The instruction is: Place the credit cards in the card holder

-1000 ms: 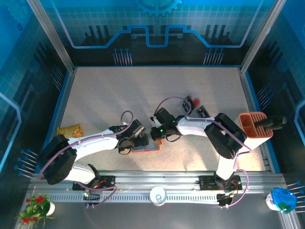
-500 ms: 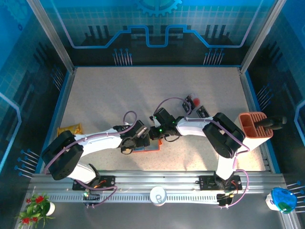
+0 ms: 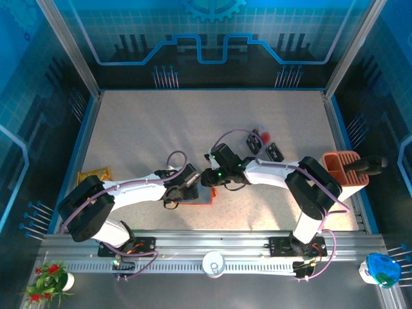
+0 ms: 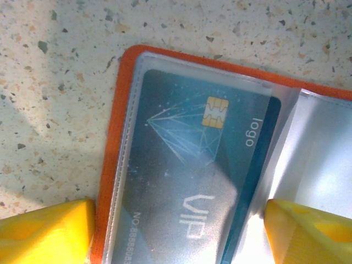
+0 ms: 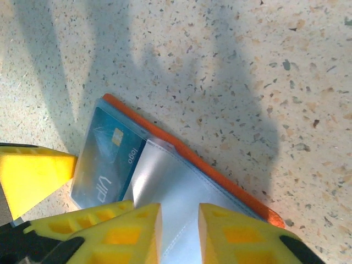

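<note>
Table: a pale speckled table [image 3: 148, 129] with blue walls around it.
Card holder: the card holder [image 3: 201, 197] lay unfolded and flat close to the middle of the table's near edge, between the two wrists; its orange rim [image 4: 110, 165] framed clear grey pockets that faced up.
Teal card: a teal card [image 4: 198, 165] sat inside the end pocket, its gold chip and the words "VIP" and "logo" readable through the sleeve; the right wrist view had it at the holder's far-left end [image 5: 107, 165].
Left gripper: the left gripper [image 4: 176, 236] was spread wide, one yellow finger [image 4: 44, 231] at the orange outer edge and the other at the fold of the next pocket, straddling the pocketed card; contact could not be told.
Right gripper: the right gripper [image 5: 180, 234] hung over the grey pocket beside the card, its fingers parted by a narrow gap.
Other cards: small dark other cards [image 3: 273, 151] lay toward the right edge, well apart from the holder.
Slotted bin: a terracotta slotted bin [image 3: 340, 168] stood at the right edge.
Packet: a yellow packet [image 3: 95, 175] lay at the left edge.
</note>
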`<state>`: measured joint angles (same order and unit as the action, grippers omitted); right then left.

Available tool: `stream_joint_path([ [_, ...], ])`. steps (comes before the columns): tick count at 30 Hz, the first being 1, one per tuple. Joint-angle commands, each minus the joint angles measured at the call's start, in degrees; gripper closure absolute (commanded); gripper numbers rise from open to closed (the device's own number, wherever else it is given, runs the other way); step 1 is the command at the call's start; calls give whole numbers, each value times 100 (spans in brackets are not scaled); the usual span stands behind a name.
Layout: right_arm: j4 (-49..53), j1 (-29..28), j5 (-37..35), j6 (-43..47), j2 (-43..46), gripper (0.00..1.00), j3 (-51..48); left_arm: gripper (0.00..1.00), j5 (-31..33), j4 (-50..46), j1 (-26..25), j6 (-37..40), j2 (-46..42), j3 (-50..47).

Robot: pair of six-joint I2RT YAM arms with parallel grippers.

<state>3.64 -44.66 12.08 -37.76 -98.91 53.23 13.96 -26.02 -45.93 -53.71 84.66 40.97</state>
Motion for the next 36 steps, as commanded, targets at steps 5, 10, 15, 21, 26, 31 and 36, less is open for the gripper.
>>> stream_joint_path([
  [5, -165, -23, 75, -229, -164, 71, -140, 19, -103, 396, -63, -3, 62, -221],
  [10, -206, -153, 137, -283, -346, 70, 0, 18, -97, 429, -59, -7, 25, -273],
  [15, -202, -232, 220, -319, -532, 71, 153, 18, -106, 467, -69, -17, -2, -314],
  [21, -259, -253, 347, -442, -445, 71, 183, 15, -82, 420, -60, -47, -229, -335],
  [26, -294, -317, 495, -587, -290, 70, 247, 8, 170, 137, -61, -78, -801, -348],
  [31, -320, -444, 599, -727, -214, 63, 400, 3, 524, -228, -30, -202, -1608, -514],
  [36, -333, -592, 641, -872, -335, 58, 660, 2, 695, -507, 98, -338, -2413, -776],
])
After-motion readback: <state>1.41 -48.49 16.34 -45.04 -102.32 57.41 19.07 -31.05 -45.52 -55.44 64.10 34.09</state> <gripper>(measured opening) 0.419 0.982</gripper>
